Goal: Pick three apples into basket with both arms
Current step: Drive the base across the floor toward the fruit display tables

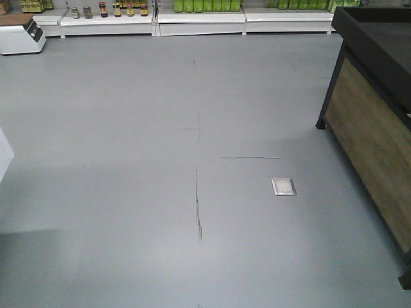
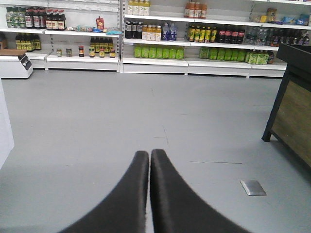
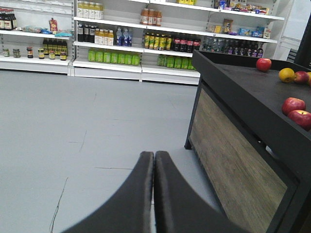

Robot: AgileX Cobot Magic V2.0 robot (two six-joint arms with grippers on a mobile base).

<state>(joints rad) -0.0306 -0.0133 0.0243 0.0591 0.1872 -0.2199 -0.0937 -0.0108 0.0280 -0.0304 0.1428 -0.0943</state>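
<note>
A smooth grey floor [image 1: 128,128] runs through a shop room, marked by a thin crack [image 1: 198,212] and a small metal plate [image 1: 283,186] set flush in it. Shelves [image 2: 194,60] of bottles [image 2: 155,52] line the far wall, well ahead of both tools. The apples [image 3: 293,105] are round and red, one faintly yellow-streaked. They lie on the dark top of a black, wood-panelled counter [image 3: 233,145], ahead and to the right of the right gripper [image 3: 154,158]. A yellow fruit [image 3: 286,74] sits among them, just beside one apple. The right gripper is clenched, its fingers pressed flat against each other. The left gripper [image 2: 149,156] is clenched the same way, with the counter's end off to its right.
</note>
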